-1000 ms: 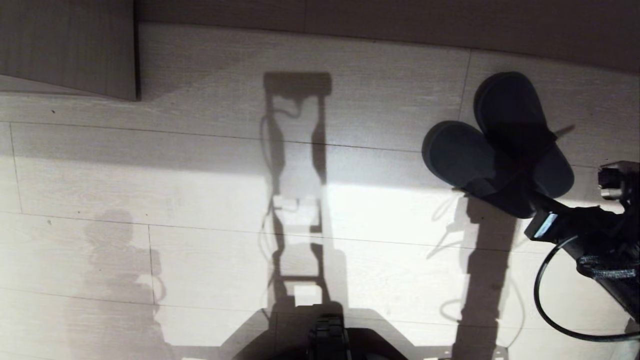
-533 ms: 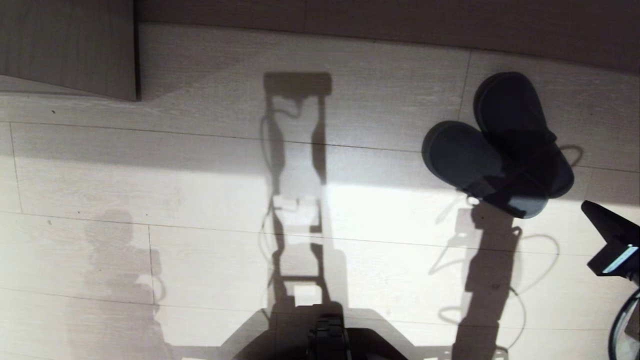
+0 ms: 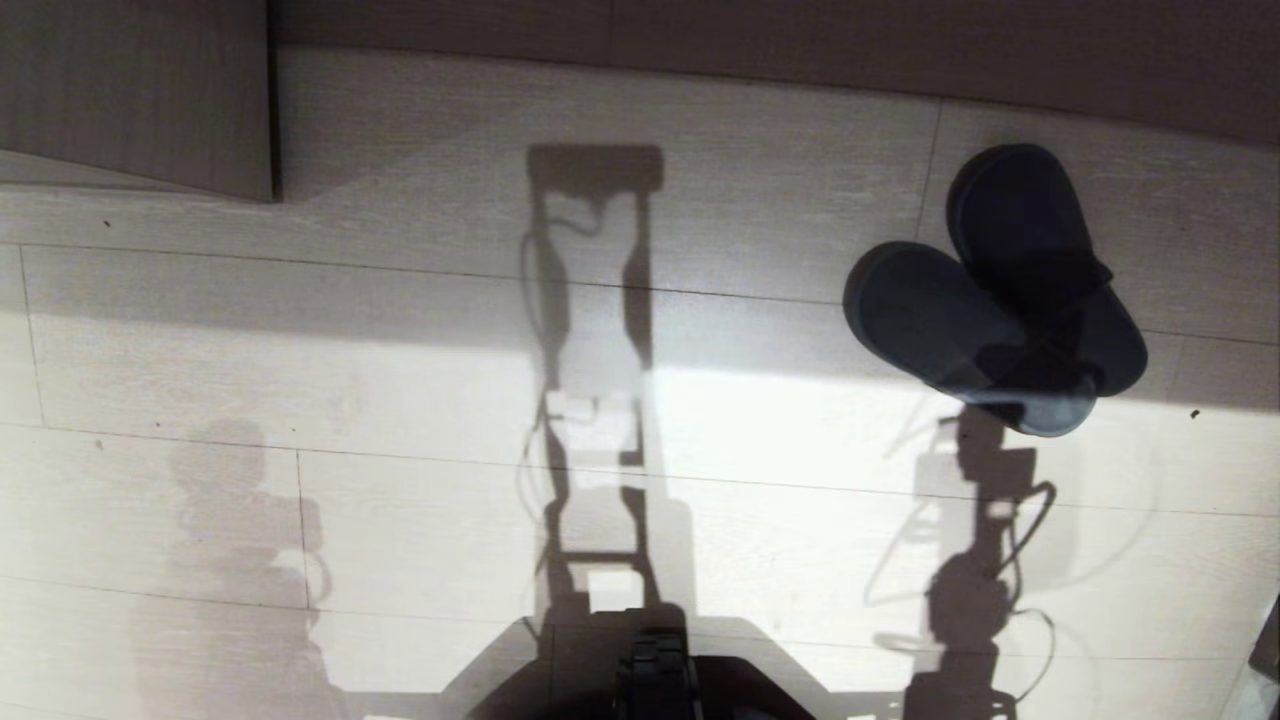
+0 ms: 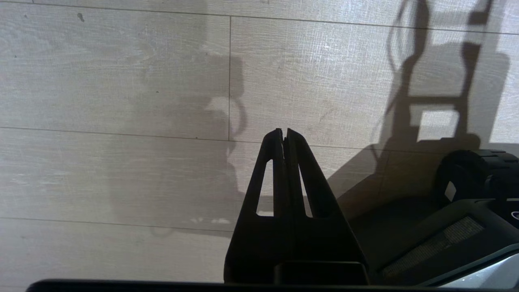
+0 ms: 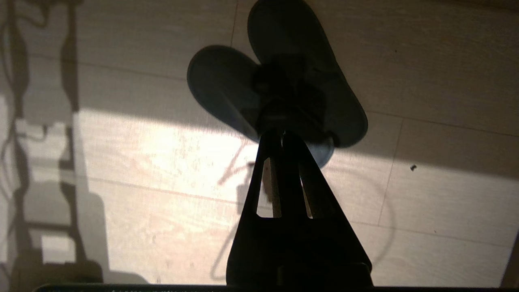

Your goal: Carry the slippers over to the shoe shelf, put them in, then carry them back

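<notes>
**Ana:** Pale floor planks (image 3: 400, 400) fill the head view, sun-striped and shadowed, and the slippers (image 3: 995, 290) lie on them to the robot's right, one overlapping the other, toe ends crossed, heels fanned apart toward the far wall.

**Ben:** Nothing is holding them. The right gripper (image 5: 283, 136) is out of the head view; its own camera shows the jaws pressed together, empty, tips pointing at the crossed toes and clear of them.

**Ana:** The left gripper (image 4: 284, 132) is parked over bare planks beside the base, also closed on nothing.

**Ben:** How do they handle? I judge them light and soft, with flexible foam-like soles, so they will sag if pinched at one end.

**Ana:** Not fragile, not slippery, by the matte look. Where should it grab?

**Ben:** At the overlap, I reckon. One pinch through both soles, or under the wide straps, carries the pair. The jaws must open first. A grip on a single heel risks leaving the other slipper behind.
</notes>
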You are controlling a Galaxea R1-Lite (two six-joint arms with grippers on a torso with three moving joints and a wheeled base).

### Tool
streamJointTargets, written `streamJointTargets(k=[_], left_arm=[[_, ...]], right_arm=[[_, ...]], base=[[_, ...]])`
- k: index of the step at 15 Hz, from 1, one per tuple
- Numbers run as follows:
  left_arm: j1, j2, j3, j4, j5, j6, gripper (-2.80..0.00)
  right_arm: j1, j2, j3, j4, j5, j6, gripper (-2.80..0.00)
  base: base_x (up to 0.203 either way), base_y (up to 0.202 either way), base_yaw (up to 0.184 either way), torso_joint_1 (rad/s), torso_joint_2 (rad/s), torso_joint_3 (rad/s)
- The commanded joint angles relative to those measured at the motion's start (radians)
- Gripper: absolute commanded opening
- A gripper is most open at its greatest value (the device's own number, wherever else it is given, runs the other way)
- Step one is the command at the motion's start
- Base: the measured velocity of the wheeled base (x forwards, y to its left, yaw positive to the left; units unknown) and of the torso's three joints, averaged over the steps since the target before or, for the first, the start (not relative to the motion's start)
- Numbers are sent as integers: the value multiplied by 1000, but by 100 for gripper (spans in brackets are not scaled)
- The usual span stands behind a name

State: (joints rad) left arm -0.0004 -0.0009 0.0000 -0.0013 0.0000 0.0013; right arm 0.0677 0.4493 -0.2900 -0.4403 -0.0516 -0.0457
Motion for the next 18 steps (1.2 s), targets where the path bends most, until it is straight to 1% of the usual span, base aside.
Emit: streamJointTargets(k=[1,3,4,5,6,7,8,10,12,14,16,18], left_arm=[[0,0,0,0,0,-1,-280],[0,-1,0,0,0,-1,-280],[-1,1,0,0,0,-1,-280],[0,-1,0,0,0,-1,-280],[-1,1,0,0,0,-1,-280],[-1,-1,0,0,0,-1,-280],[-1,-1,0,0,0,-1,-280],[-1,0,0,0,0,-1,-280],[0,1,0,0,0,-1,-280],[0,1,0,0,0,-1,-280],[0,-1,0,0,0,-1,-280],[0,1,0,0,0,-1,-280]], right_arm=[[-1,-179,35,68,7,-16,-280],[-2,-177,135,-29,9,-36,-280],[-2,-176,152,-65,6,-62,-280],[-14,-181,153,-61,9,-75,-280],[-54,-204,153,-39,14,-79,-280],[-82,-242,158,11,25,-80,-280],[-89,-266,183,44,36,-78,-280],[-81,-342,225,97,65,-70,-280],[-77,-439,265,224,81,-61,-280],[-76,-451,288,340,84,-51,-280],[-75,-449,289,444,65,-46,-280],[-75,-449,290,445,62,-42,-280]], base=[[0,0,0,0,0,0],[0,0,0,0,0,0],[0,0,0,0,0,0],[0,0,0,0,0,0],[0,0,0,0,0,0],[0,0,0,0,0,0],[0,0,0,0,0,0],[0,0,0,0,0,0],[0,0,0,0,0,0],[0,0,0,0,0,0],[0,0,0,0,0,0],[0,0,0,0,0,0]])
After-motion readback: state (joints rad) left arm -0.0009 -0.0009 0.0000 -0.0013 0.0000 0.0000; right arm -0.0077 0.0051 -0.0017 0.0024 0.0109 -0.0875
